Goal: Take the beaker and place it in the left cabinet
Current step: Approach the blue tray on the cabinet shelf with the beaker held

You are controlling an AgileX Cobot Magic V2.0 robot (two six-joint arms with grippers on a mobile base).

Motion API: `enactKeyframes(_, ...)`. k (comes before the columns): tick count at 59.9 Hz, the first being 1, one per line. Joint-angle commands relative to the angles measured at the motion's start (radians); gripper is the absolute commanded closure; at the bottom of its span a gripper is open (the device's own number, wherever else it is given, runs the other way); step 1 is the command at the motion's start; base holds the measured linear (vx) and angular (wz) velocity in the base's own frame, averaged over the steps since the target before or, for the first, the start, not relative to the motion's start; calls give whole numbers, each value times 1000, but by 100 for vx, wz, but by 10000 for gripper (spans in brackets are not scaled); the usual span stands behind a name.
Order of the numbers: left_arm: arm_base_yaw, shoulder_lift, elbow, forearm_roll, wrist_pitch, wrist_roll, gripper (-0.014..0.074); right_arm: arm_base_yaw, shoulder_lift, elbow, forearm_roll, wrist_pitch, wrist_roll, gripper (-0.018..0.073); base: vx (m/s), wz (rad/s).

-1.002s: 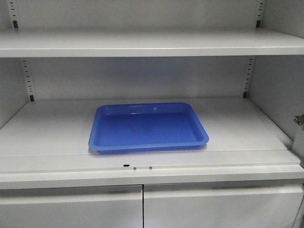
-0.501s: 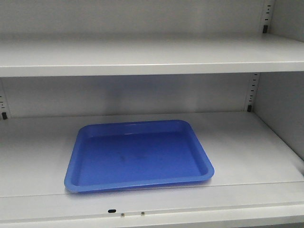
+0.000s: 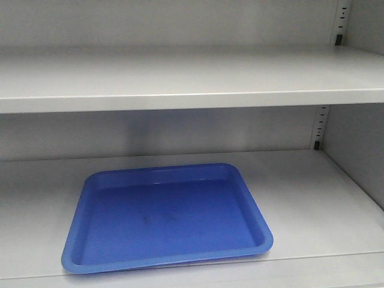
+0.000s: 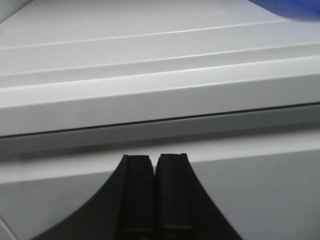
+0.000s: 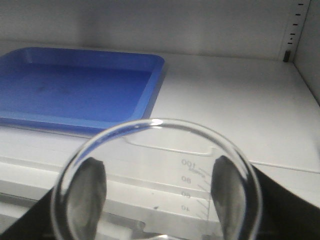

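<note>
The left cabinet is wide open in front of us, pale grey all over, and its lower shelf, the table, is the landing zone. A blue tray sits empty towards the front-left of the table, with a bare stretch running off to the right edge. And there's the beaker: off the ground, clamped in the right tool, a dark finger showing through the glass on either side, mouth turned towards the wrist camera. It hangs at the table's front edge, just right of the tray. The left tool is pinched together on nothing, down below the front lip. So I'd say the pick is done; carrying in, setting down and letting go are left
</note>
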Motion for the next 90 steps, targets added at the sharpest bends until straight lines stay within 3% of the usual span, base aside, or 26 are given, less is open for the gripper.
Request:
enactKeyframes(1, -5, -10, -15, 3, -75, -4, 593, -3, 5, -31, -18, -72, -1, 563, 4, -1)
enactKeyframes(54, -5, -10, -15, 3, -75, -4, 593, -3, 9, -31, -11, -103, 4, 563, 0, 0)
enactKeyframes(66, -5, -10, -15, 3, -75, -4, 593, -3, 100, -31, -36, -276, 3, 563, 0, 0)
enactKeyframes(90, -5, -10, -15, 3, -75, -4, 593, -3, 554, -177, -63, -623, 3, 563, 0, 0)
